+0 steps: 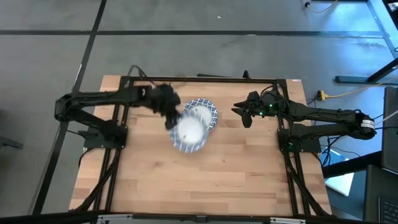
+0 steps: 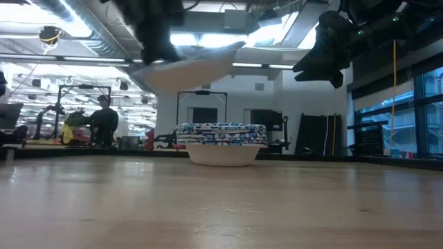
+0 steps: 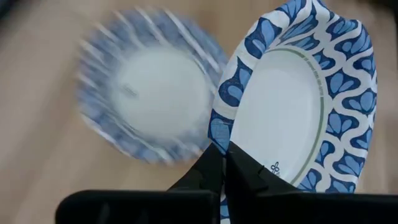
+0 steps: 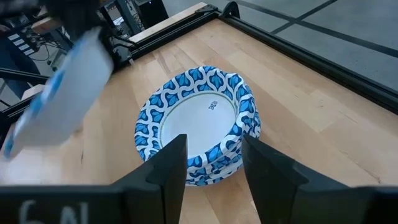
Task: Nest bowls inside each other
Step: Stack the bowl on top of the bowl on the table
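The left gripper (image 3: 225,163), pinched shut on the rim of one bowl (image 3: 292,106), carries it above the table beside the nested stack (image 1: 202,112), likely to add it, while the right gripper (image 4: 212,158) hovers open nearby.

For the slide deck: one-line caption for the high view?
Left gripper carries a bowl by its rim above the stacked bowls; right gripper waits open nearby.

- Pale butcher-block wooden table top (image 1: 205,180): jointed planks, smooth, soft satin sheen.
- Round blue-and-white patterned bowls in a nested stack (image 4: 198,124): thin, paper-like, smooth, faintly glossy white centres.
- Lifted bowl of the same kind (image 3: 298,106): matt printed rim.
- Black frame rails (image 1: 283,118) along the table: metal-looking, matt.
- Dark gripper fingers (image 4: 168,165): matt, plastic-like.
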